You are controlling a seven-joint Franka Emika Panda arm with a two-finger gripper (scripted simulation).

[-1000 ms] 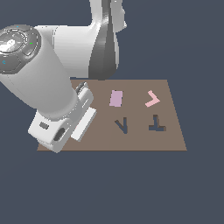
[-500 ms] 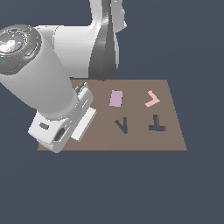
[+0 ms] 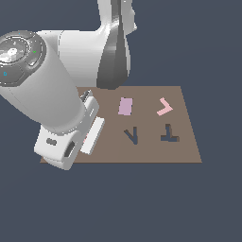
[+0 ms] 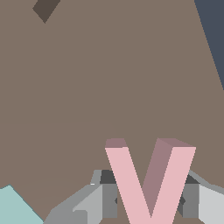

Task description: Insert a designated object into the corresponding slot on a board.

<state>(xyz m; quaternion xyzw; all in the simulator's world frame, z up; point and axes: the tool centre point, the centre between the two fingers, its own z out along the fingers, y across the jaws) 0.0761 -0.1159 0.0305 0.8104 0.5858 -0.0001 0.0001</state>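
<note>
The salmon-pink V piece [image 4: 148,183] sits between my gripper's [image 4: 148,197] two grey fingers [image 4: 105,194], which press against its outer arms just above the brown board [image 4: 109,78]. In the exterior view the hand hangs low over the board's [image 3: 151,152] left part and hides nearly all of the V; only a pink sliver [image 3: 86,139] shows under it. The dark narrow V-shaped slot [image 3: 132,135] lies in the board's middle, to the exterior view's right of the hand.
A dark T-shaped cut-out [image 3: 168,133] lies right of the slot. A paler wide pink chevron [image 3: 164,107] and a mauve rectangle [image 3: 125,106] lie farther back. A teal piece [image 4: 13,208] shows beside the fingers. The arm's big links loom over the board's left.
</note>
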